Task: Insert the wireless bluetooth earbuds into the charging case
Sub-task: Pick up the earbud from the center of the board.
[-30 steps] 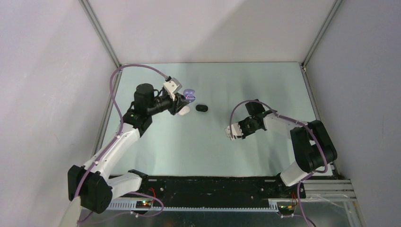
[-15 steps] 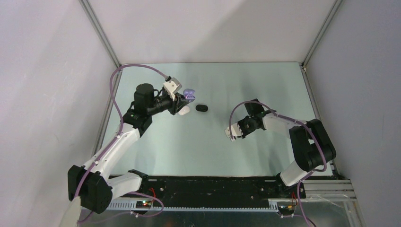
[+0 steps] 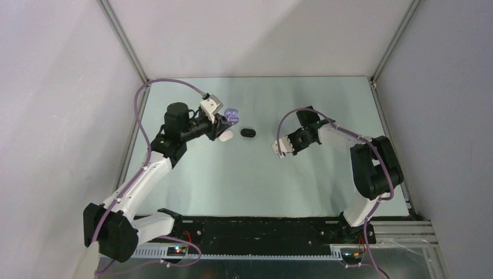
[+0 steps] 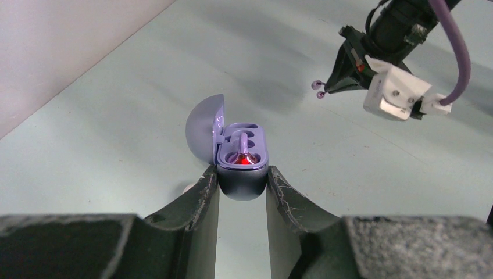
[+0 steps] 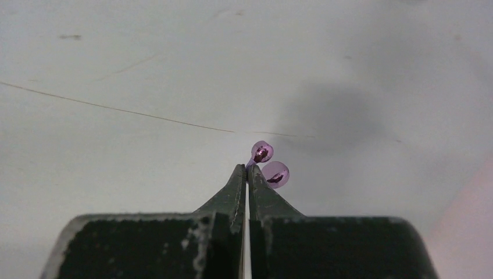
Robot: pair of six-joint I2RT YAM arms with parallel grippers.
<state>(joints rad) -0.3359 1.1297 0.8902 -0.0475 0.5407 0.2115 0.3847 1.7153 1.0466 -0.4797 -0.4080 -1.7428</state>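
We log the left jaws clenched on the lavender case (image 4: 242, 185), lid open, just left of the counter's (image 3: 244, 186) middle; a seated earbud (image 4: 241, 156) shows inside. The right jaws, clenched, pinch a loose earbud (image 5: 261, 152) by its stem near the counter's middle. A black case (image 3: 248, 133) lies on the counter between the arms.

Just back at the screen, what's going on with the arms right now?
The left pincer grips an open lavender case, lid up; one bud seems seated inside. The right pincer is shut, apparently pinching a lavender earbud by its stem, apart from the case. A second lavender blob beside it is unclear. A black case lies on the table.
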